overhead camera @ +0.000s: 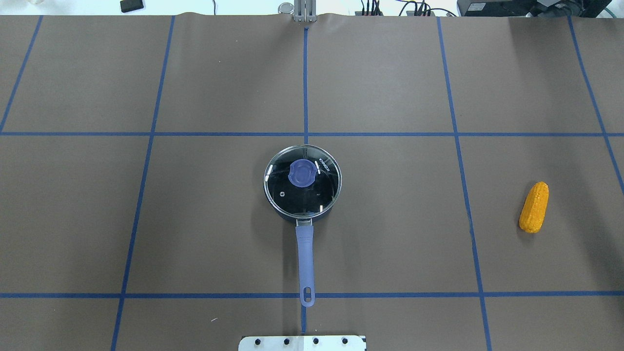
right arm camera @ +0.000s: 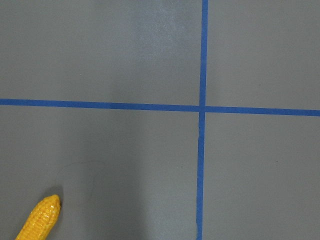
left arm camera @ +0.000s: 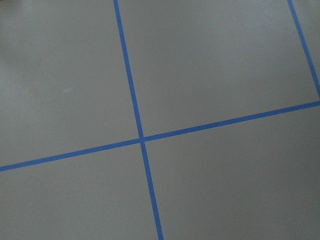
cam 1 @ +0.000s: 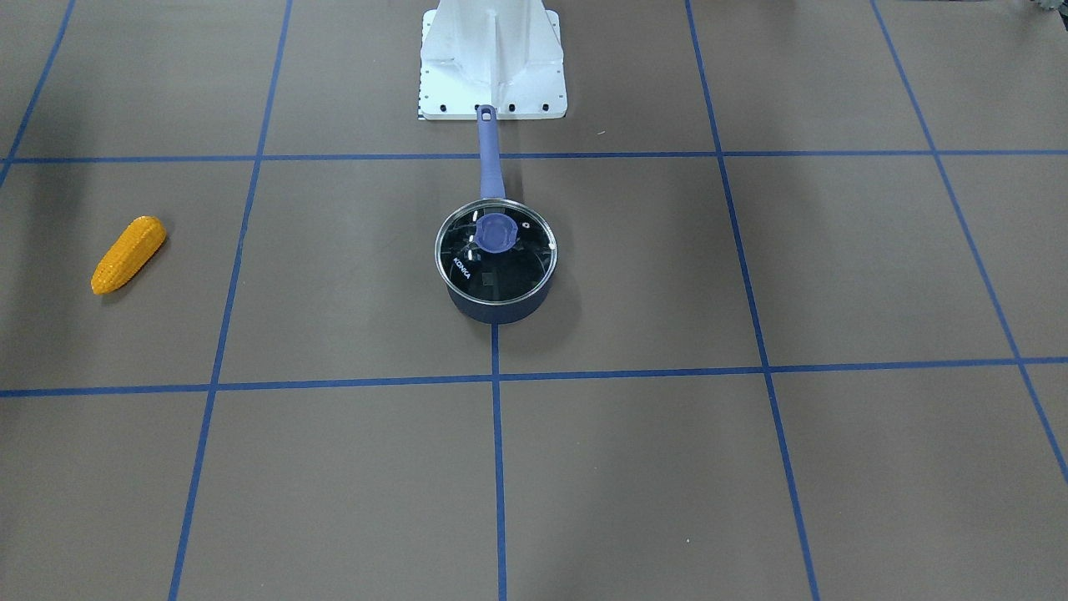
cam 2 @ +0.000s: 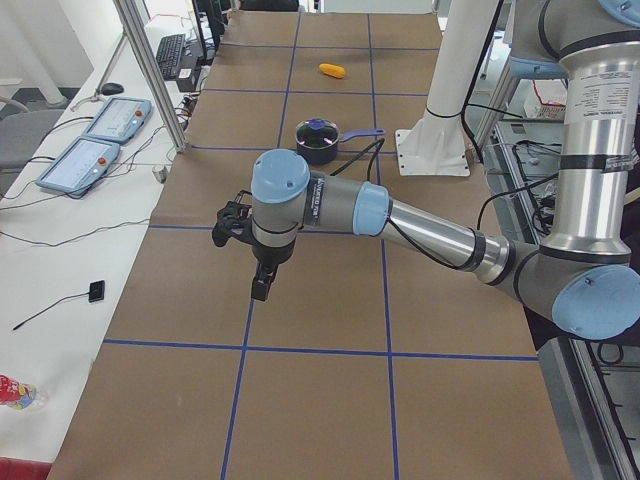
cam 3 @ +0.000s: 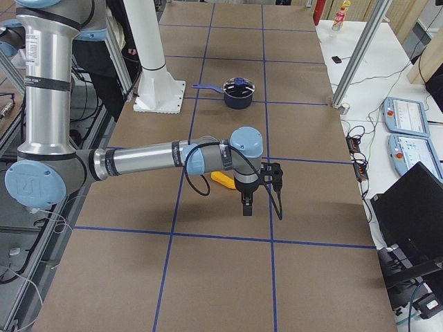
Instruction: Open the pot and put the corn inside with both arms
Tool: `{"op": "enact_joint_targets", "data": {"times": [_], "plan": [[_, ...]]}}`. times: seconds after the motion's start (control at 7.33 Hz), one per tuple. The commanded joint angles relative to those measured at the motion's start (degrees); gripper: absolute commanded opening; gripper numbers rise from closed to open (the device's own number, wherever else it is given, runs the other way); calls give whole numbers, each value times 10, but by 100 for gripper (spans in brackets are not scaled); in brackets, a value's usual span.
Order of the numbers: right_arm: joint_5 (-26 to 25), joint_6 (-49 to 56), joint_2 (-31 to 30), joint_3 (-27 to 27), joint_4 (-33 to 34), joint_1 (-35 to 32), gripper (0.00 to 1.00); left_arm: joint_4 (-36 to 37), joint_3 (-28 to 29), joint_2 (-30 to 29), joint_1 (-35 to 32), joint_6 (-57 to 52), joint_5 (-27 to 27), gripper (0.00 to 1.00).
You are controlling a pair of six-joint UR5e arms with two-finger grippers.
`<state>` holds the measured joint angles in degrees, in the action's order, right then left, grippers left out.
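Observation:
The dark navy pot [cam 1: 497,310] stands at the table's middle with its clear glass lid [cam 1: 501,267] and blue knob on it. Its long periwinkle handle [overhead camera: 305,253] points toward the robot base. The corn [overhead camera: 534,206] lies alone on the robot's right side, and its tip shows in the right wrist view [right arm camera: 40,220]. The left gripper [cam 2: 260,285] hangs above bare table, far from the pot [cam 2: 318,148]. The right gripper [cam 3: 247,204] hovers just beyond the corn [cam 3: 223,179]. I cannot tell whether either gripper is open or shut.
The white robot base plate [cam 1: 492,58] sits behind the pot handle. Blue tape lines grid the brown table. Aluminium posts [cam 2: 150,80] and teach pendants [cam 2: 95,140] stand off the table's far edge.

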<state>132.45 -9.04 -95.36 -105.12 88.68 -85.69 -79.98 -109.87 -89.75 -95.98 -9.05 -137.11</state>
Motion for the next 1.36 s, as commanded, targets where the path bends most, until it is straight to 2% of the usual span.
{"op": "enact_joint_targets", "data": {"times": [0.0, 0.27, 0.55, 0.68, 0.82, 0.95, 1.23], "plan": [[2, 1, -2, -1, -3, 0, 100, 0, 0, -1, 0, 0, 0, 98], [11, 0, 8, -2, -4, 1, 100, 0, 0, -1, 0, -1, -1, 98], [13, -13, 13, 29, -3, 2, 100, -8, -10, -9, 3, 29, -19, 98], [11, -74, 13, 30, -4, 30, 100, -9, -17, -36, 23, 73, -28, 98], [11, -112, 12, 28, -16, 57, 100, 0, -32, -58, 72, 110, -26, 98], [16, -124, 10, 27, -29, 67, 100, -1, -38, -91, 103, 177, -22, 98], [23, -237, 16, 14, -54, 112, 100, 0, -84, -114, 179, 306, -19, 98]]}}
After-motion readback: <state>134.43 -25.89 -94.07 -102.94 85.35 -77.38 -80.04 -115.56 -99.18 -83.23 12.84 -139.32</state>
